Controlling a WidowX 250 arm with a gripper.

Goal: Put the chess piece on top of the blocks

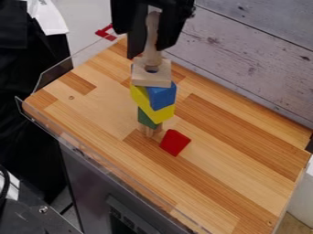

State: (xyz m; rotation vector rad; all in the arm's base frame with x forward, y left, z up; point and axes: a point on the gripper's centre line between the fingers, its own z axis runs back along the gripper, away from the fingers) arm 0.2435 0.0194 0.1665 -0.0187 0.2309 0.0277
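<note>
Red block [175, 142] on the board [235, 169], near side of the stack [161, 115], just beside its foot. Stack goes pale wood [149, 130], green [145, 119], yellow [140, 97], blue [162, 97], pale square [143, 80] on top. Chess piece [152, 43] upright over the stack; from here I can't tell if it touches. Gripper [147, 52] above the stack, fingers clamped on the piece.

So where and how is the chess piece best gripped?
By its slim stem, above the wider foot, I'd say, coming straight down with the jaws on opposite sides. The chess piece is upright, tall and narrow above the stacked blocks, so coming from above should avoid nudging them.
</note>
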